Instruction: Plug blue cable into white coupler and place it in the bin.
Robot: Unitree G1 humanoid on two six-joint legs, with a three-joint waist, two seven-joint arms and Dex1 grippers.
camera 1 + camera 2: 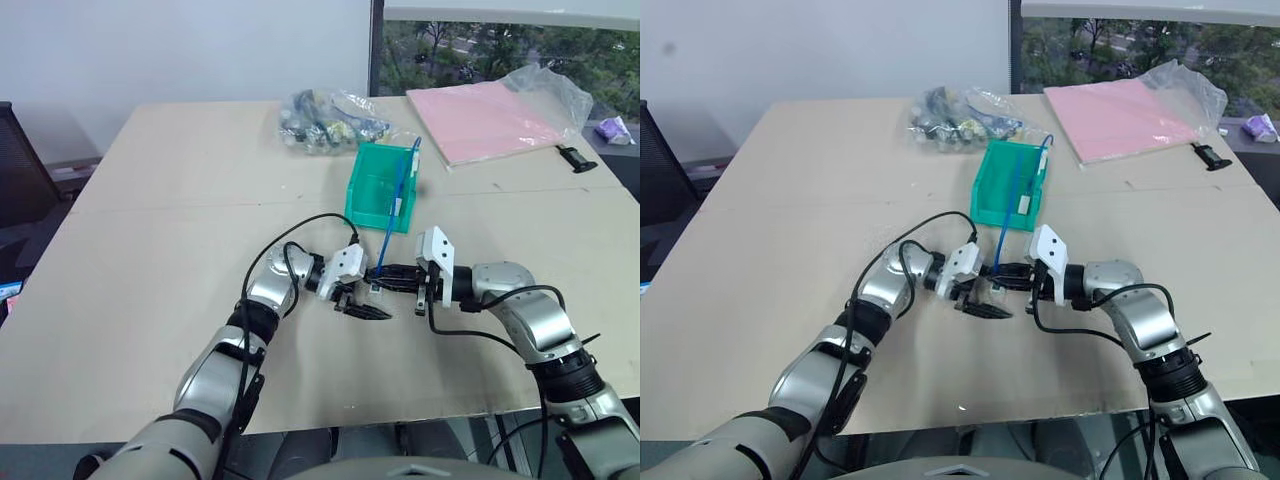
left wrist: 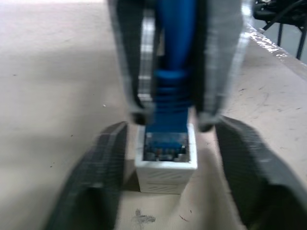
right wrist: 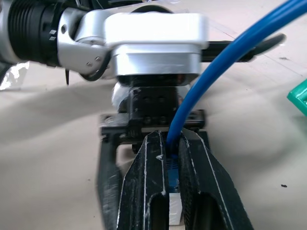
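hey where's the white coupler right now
The white coupler sits near the table's front middle, between the open fingers of the left gripper, with the blue cable plugged into it and the right gripper pinching the cable just behind it.

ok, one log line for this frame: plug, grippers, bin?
blue cable: plugged into white coupler | right gripper: shut on cable | left gripper: open, astride coupler | bin: another blue cable inside

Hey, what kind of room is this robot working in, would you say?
Probably an office or lab workspace: a large plain table stands by a window with trees outside, a dark office chair sits at its side, and a clear bag of cables lies on it.
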